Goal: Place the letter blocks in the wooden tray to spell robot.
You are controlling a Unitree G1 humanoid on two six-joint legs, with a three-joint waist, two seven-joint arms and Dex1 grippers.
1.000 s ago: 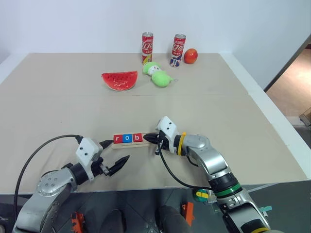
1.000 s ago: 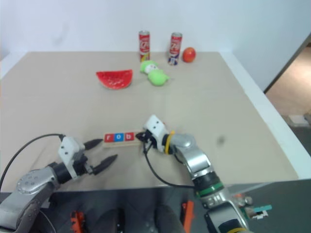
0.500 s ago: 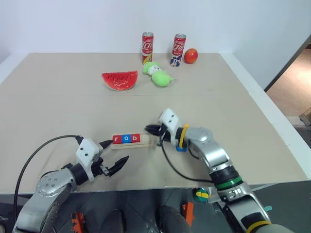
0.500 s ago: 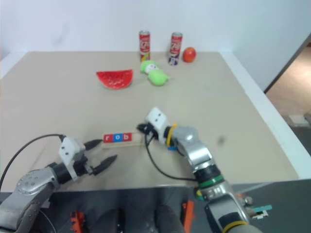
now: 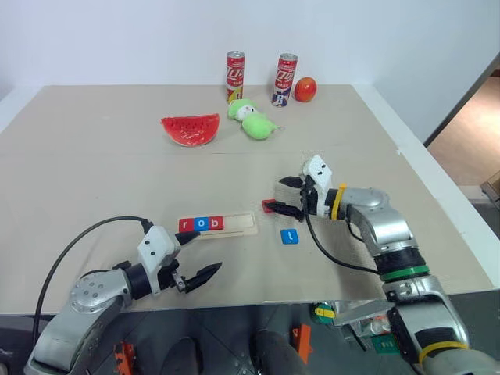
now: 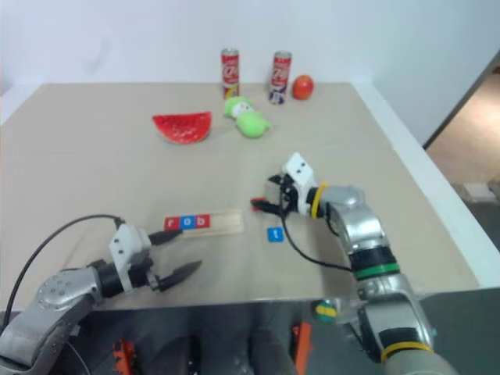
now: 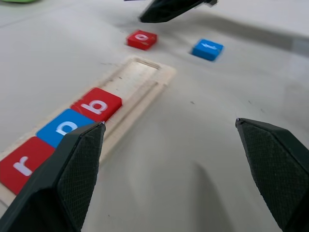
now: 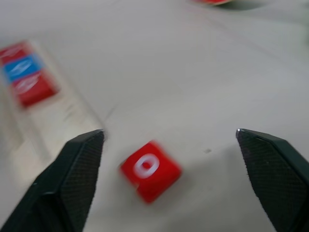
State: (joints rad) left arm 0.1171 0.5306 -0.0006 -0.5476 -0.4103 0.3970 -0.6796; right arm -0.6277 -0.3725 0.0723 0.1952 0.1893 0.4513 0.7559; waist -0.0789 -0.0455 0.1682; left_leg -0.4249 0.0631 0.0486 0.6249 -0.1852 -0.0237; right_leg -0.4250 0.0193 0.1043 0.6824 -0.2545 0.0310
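On your left, the left gripper point(image 5: 197, 255) is hovering low over the table point(image 5: 94, 180) with its fingers spread and nothing between them, just in front of the near-left end of the tray point(image 5: 244, 225). The tray is lying flat, well short of the table's middle, and is carrying three blocks side by side at its left end: the red r point(image 7: 19, 164), the blue o point(image 7: 65, 126) and the red b point(image 7: 96, 105). The right part of its groove is lying bare, so you are working on the fourth letter, by my reading.

Moving right, the red o point(image 8: 150, 169) is lying flat on the table just beyond the tray's right end, apart from it. The right gripper point(image 5: 286, 195) is hanging directly over it with its fingers standing wide, pinching nothing; in the right wrist view the block is sitting between the two fingertips. The blue t point(image 5: 290, 236) is lying near the tray's right end, on the near side of that gripper.

Your next move, as I judge it, is calling for lowering the right gripper squarely over the red o, closing on its edges, and carrying it into the groove touching the b.
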